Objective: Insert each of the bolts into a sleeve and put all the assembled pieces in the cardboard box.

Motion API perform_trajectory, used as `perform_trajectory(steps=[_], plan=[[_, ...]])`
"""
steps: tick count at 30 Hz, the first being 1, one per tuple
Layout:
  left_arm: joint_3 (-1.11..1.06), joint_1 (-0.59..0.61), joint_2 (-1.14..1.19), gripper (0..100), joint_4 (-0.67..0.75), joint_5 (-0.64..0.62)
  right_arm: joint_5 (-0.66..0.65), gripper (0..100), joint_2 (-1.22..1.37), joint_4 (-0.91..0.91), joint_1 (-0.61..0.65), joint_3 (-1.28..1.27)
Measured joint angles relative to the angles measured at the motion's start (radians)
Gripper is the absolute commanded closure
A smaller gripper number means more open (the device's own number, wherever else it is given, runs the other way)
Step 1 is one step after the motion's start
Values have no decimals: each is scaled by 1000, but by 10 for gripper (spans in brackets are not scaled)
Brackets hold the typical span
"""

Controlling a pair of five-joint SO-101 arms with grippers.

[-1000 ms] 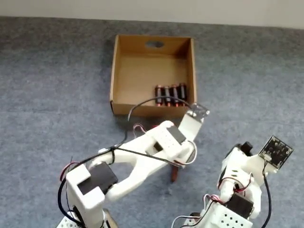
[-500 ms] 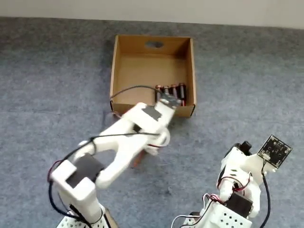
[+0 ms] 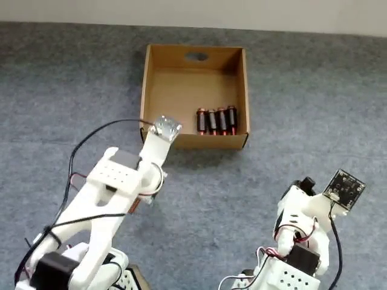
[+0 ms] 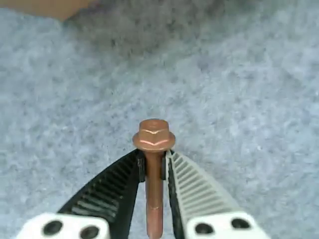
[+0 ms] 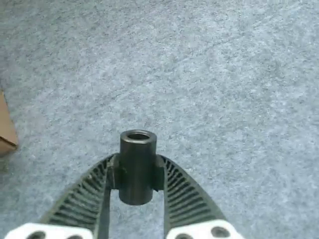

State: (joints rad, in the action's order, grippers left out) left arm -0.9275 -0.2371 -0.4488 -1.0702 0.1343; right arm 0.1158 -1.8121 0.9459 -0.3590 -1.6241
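Cardboard box [image 3: 181,90] sits open-topped on the grey carpet [image 3: 72,90], and everything else is placed from it. Left arm [image 3: 112,193] reaches up to the box's near left corner, its wrist just outside the near wall. Right arm [image 3: 305,226] stands well apart from the box, off its near right corner. Four assembled pieces [image 3: 216,121] lie side by side inside the box, against the near wall toward its right corner. The right gripper [image 5: 135,162] is nearly closed, its fingers pressed on both sides of a dark sleeve [image 5: 137,167] whose bore faces outward, over carpet near the box. The left gripper [image 4: 154,155] is closed almost fully, pinching the shank of a copper bolt [image 4: 153,142], hex head past the fingertips, just outside the box.
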Motion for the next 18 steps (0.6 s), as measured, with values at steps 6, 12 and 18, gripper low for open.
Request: perform_trajectory(steps=[6,12,18], plan=[[-21,6,-84,992,-38,2,0,992,0,0,100,0],[-43,6,-285,992,-78,0,0,989,2,0,350,35],[-58,18,-594,992,-20,0,0,989,0,-94,615,114]])
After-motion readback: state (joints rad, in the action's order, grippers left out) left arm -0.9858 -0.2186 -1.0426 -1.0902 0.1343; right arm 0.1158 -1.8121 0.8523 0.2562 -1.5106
